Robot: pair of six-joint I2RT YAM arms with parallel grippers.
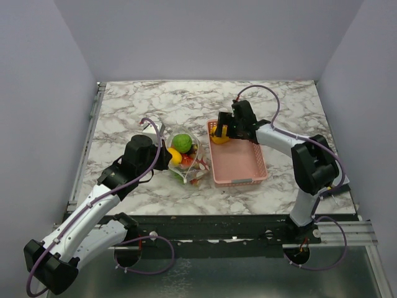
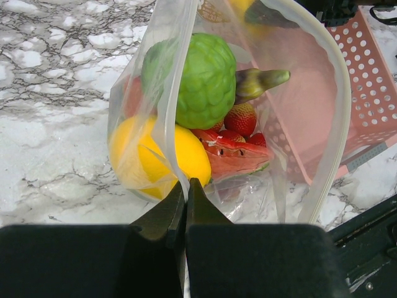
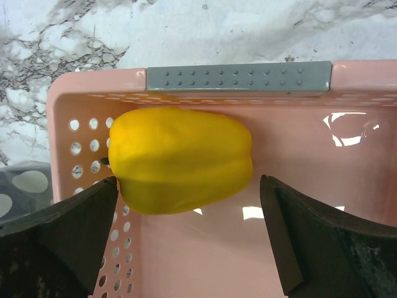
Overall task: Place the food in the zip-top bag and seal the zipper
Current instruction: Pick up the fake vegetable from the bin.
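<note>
We found the zip-top bag (image 1: 186,162) lying on the marble table (image 1: 124,112) near the middle of the top view. It was just beside the pink basket (image 1: 239,164), at the basket's 9 o'clock. The left gripper (image 1: 165,156) sat at the bag's 9 o'clock side. In the left wrist view its jaws were pressed together on the near edge of the bag's film, so it was gripping the bag.

The mouth of the bag gaped open. The zipper (image 2: 338,93) curved round the opening's 3 o'clock side, well apart from the opposite strip and unsealed.

Inside the bag, the green fruit (image 2: 205,74) rested at 1 o'clock from the yellow lemon (image 2: 155,155) and touched it. A strawberry (image 2: 242,118) sat at the green fruit's 5 o'clock, with a red slice (image 2: 232,158) just below it. A dark pointed piece (image 2: 260,81) poked out at the green fruit's 3 o'clock.

The right gripper (image 1: 222,132) hung over the basket's 11 o'clock corner. In the right wrist view its jaws were spread wide and held nothing, with one finger at 9 o'clock and one at 3 o'clock of the yellow pepper (image 3: 180,160). The 9 o'clock finger was close against the pepper's skin, while the other stood apart from it. The pepper lay on its side in the basket, with the grey handle (image 3: 239,76) of the rim at its 12 o'clock.
</note>
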